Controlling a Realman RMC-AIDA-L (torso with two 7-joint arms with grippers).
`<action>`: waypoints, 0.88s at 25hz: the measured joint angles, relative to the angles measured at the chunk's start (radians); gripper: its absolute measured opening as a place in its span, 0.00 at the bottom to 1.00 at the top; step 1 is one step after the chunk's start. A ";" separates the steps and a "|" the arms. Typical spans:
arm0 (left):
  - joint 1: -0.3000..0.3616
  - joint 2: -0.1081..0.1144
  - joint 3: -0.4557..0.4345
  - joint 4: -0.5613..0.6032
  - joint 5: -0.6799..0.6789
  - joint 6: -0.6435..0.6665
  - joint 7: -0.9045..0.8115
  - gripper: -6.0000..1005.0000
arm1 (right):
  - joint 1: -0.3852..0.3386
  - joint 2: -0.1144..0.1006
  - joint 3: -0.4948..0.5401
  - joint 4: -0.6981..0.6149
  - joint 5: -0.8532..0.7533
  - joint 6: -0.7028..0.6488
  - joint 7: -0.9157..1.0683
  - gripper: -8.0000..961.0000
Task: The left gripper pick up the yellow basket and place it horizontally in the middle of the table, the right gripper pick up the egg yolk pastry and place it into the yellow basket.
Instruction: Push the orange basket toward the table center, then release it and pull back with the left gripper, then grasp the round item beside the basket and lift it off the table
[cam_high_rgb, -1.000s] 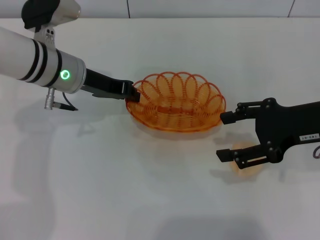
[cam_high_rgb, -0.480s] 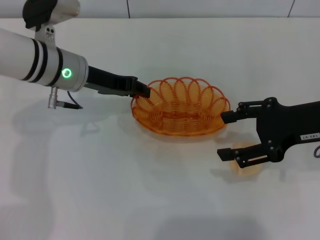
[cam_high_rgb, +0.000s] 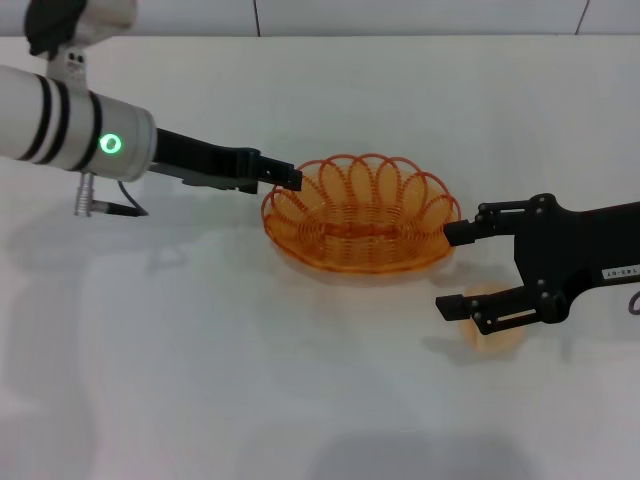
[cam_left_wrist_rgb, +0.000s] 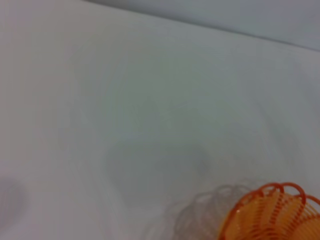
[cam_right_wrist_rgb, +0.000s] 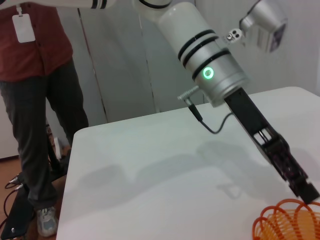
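Note:
The yellow basket (cam_high_rgb: 360, 225) lies lengthwise on the white table (cam_high_rgb: 200, 350), near the middle. My left gripper (cam_high_rgb: 291, 179) is at the basket's left rim, at or just above the loops. The right wrist view shows its tip (cam_right_wrist_rgb: 306, 192) right over the basket's rim (cam_right_wrist_rgb: 287, 220). Part of the basket shows in the left wrist view (cam_left_wrist_rgb: 272, 215). My right gripper (cam_high_rgb: 448, 271) is open, to the right of the basket. The egg yolk pastry (cam_high_rgb: 497, 335) lies on the table under its lower finger (cam_high_rgb: 490, 312), partly hidden.
A person in a red shirt (cam_right_wrist_rgb: 30, 75) stands beside the table's left edge in the right wrist view. Grey seams run along the table's back edge (cam_high_rgb: 255, 15).
The left arm carried the basket right and a little forward, then drew back and up while its tip stayed at the rim. The basket has stayed still for the last half second. The right gripper barely moved.

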 joint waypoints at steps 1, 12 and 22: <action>0.007 0.002 -0.003 0.014 0.000 0.003 -0.001 0.55 | -0.001 0.000 0.000 0.000 0.000 0.001 0.000 0.84; 0.078 0.017 -0.003 0.177 -0.015 0.072 0.057 0.84 | 0.000 0.000 0.000 0.003 0.001 0.010 0.013 0.84; 0.124 0.064 -0.002 0.361 -0.022 0.272 0.178 0.87 | 0.003 0.001 -0.001 -0.001 -0.017 0.050 0.069 0.84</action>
